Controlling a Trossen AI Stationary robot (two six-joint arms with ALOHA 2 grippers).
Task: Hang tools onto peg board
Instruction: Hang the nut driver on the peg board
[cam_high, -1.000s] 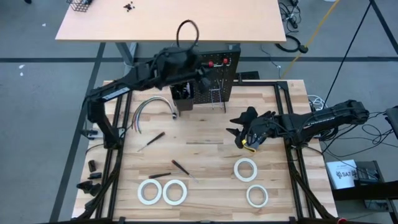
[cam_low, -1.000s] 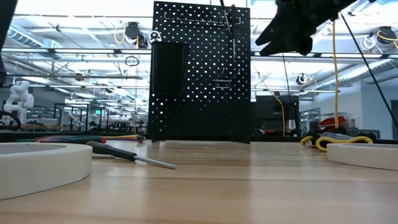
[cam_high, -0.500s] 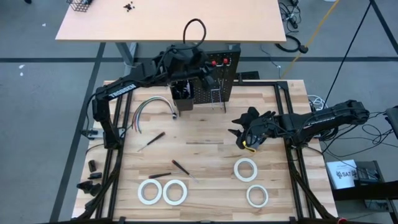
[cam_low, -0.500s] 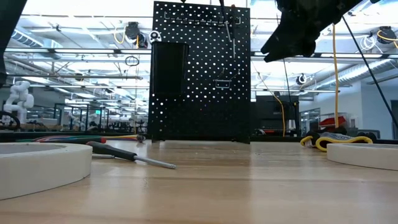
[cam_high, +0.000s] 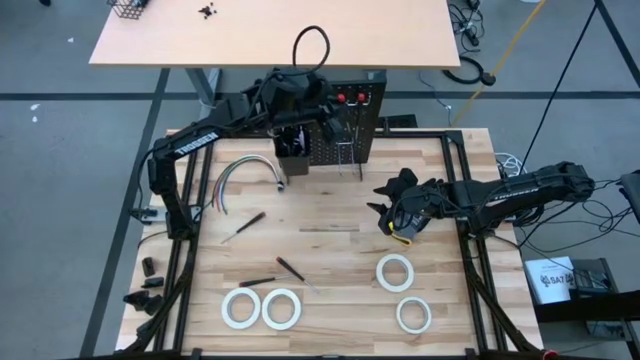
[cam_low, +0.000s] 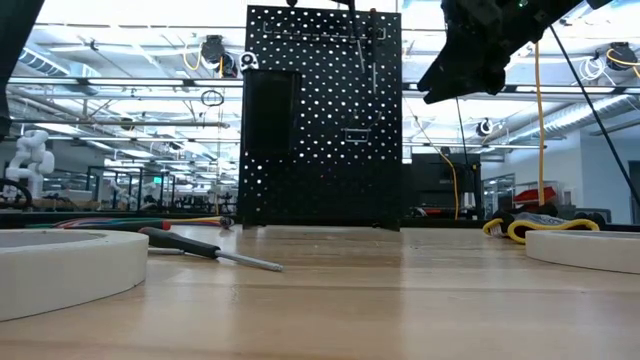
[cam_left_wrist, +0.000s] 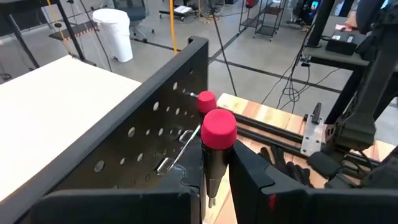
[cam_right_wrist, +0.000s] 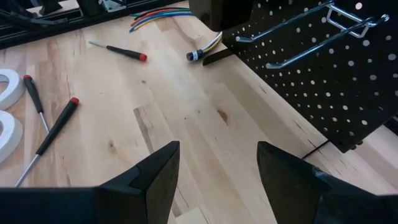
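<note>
My left gripper (cam_left_wrist: 214, 180) is clamped on a black screwdriver with a red cap (cam_left_wrist: 217, 134), held upright at the top of the black perforated peg board (cam_left_wrist: 134, 124). I'd lower it straight into its holder. My right gripper (cam_right_wrist: 217, 168) waits with jaws apart.

Left tool (cam_high: 333, 108) raised and clamped; right tool (cam_high: 392, 212) hovers low, fingers apart.
</note>
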